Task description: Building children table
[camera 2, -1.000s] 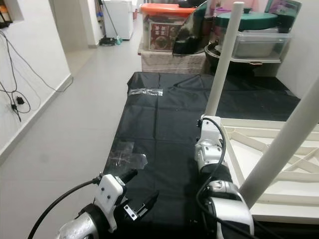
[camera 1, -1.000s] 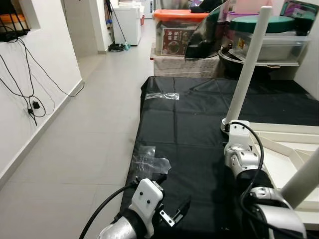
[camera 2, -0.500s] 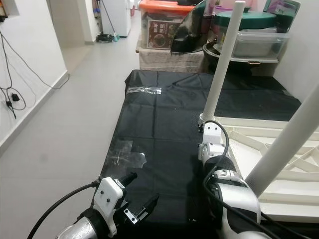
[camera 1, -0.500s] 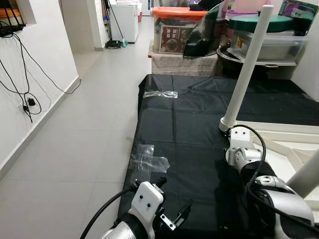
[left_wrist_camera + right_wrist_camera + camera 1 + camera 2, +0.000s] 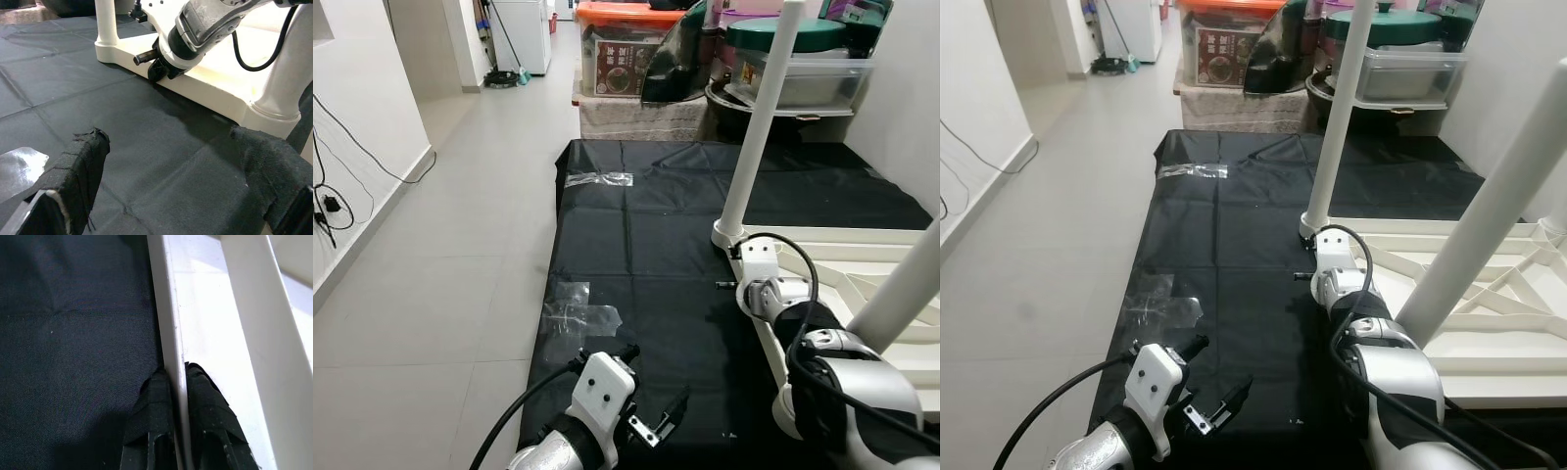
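I've got the right gripper (image 5: 175, 378) pinched on the rim of the upturned white table (image 5: 1489, 338), lower right of frame, legs up. Left gripper (image 5: 171, 161) hangs wide open, empty, over the black sheet (image 5: 646, 245). Step: repositioning the tabletop, I reckon. Next: steady pull w/o slipping.

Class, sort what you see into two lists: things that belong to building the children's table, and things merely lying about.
Belongs to the job:
upturned white table
its upright legs
right gripper, pinching the table's rim
black mat under the work

Lying about:
storage boxes
wall cables
clear tape on the mat
left gripper, open and idle
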